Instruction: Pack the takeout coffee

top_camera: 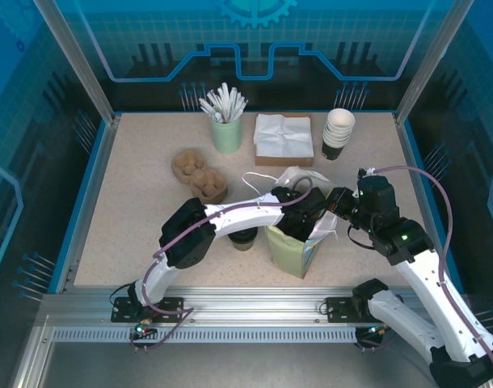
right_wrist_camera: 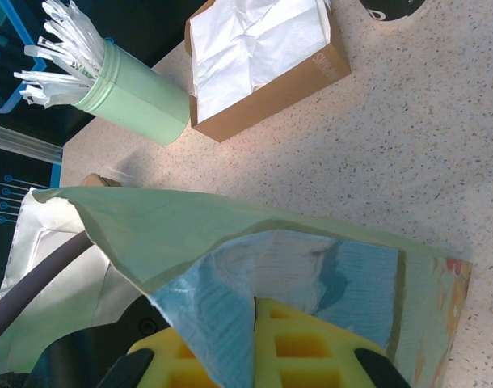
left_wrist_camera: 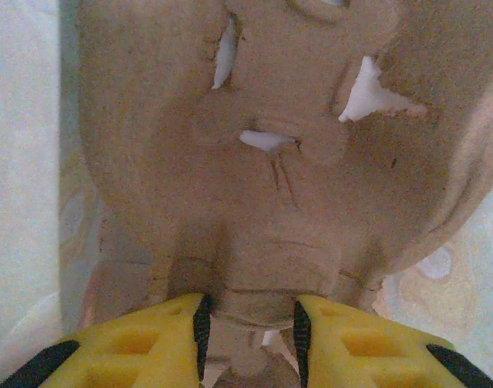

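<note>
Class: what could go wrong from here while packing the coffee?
The left gripper, clamped on the pulp carrier inside the paper bag, might drag or tip the bag when withdrawing.
The left arm passes over the takeout coffee and might knock it.
The right gripper pinches only the bag's rim, which may tear.

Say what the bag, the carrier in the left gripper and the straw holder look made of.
Bag: thin paper, matte green outside, creased folds. Carrier: moulded pulp, likely; rough brown fibrous surface, torn holes. Straw holder: smooth pale green, plastic or ceramic; cannot tell.
</note>
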Controlling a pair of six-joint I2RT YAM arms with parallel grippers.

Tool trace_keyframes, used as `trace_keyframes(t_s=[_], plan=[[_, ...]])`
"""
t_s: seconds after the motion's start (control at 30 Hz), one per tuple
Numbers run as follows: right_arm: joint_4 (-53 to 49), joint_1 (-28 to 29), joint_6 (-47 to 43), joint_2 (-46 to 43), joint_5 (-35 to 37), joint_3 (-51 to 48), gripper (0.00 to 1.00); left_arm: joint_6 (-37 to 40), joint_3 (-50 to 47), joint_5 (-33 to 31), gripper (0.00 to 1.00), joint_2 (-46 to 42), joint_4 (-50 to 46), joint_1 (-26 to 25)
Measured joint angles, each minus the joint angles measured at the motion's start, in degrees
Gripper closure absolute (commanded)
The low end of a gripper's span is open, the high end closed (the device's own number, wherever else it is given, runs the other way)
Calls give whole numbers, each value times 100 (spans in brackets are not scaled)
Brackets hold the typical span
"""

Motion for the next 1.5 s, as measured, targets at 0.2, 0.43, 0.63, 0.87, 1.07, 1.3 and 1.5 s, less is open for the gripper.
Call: trace_keyframes(t_s=[0.2, 0.43, 0.63, 0.87, 1.07, 1.3, 1.5], plan=[[61, -7, -22, 7, -26, -26, 100, 61, -2, 55, 65, -17, 7, 20], [186, -7, -190, 15, -138, 11, 100, 151, -203, -26, 65, -525, 42, 20], [166, -103, -238, 140, -138, 168, 100, 168, -278, -286, 65, -1574, 146, -2], [127, -133, -365, 256, -221, 282, 100, 205, -313, -529, 64, -2284, 302, -2], [125, -216, -584, 304, -348, 367, 100, 323, -621, -575, 63, -2793, 610, -2], [376, -435, -1272, 68, -922, 356, 100, 782, -1143, -579, 61, -4059, 1156, -2], [813, -511, -1829, -525, -1506, 105, 100, 1270, -1628, -841, 59, -5248, 1587, 0]])
